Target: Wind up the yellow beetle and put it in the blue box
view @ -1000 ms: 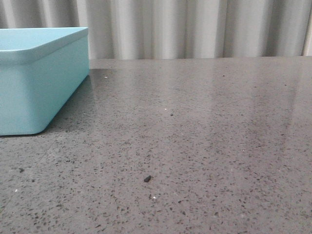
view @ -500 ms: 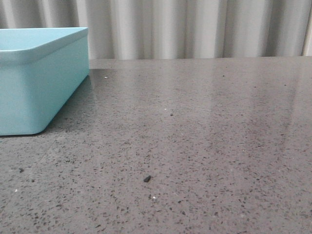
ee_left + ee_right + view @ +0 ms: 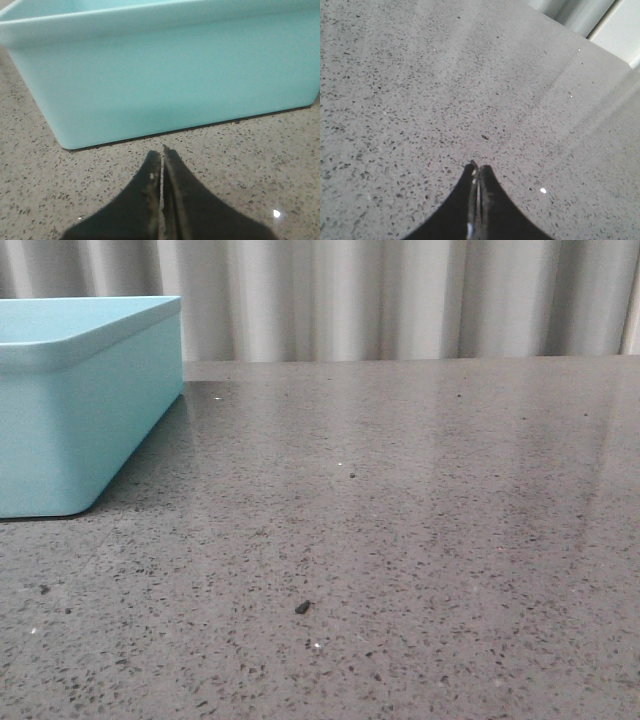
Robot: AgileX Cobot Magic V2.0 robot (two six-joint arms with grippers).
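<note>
The blue box (image 3: 80, 410) stands at the left of the speckled grey table (image 3: 400, 520), cut off by the frame edge. The left wrist view faces its long side wall (image 3: 170, 75) from close by. My left gripper (image 3: 162, 152) is shut with nothing between its black fingers, low over the table a short way from that wall. My right gripper (image 3: 478, 167) is shut and empty too, over bare table. The yellow beetle is out of view in every frame. Neither gripper shows in the front view.
A pale corrugated wall (image 3: 400, 300) runs behind the table's far edge. A small dark speck (image 3: 302, 607) lies on the table near the front. The table's far edge and a light panel (image 3: 620, 30) show in the right wrist view.
</note>
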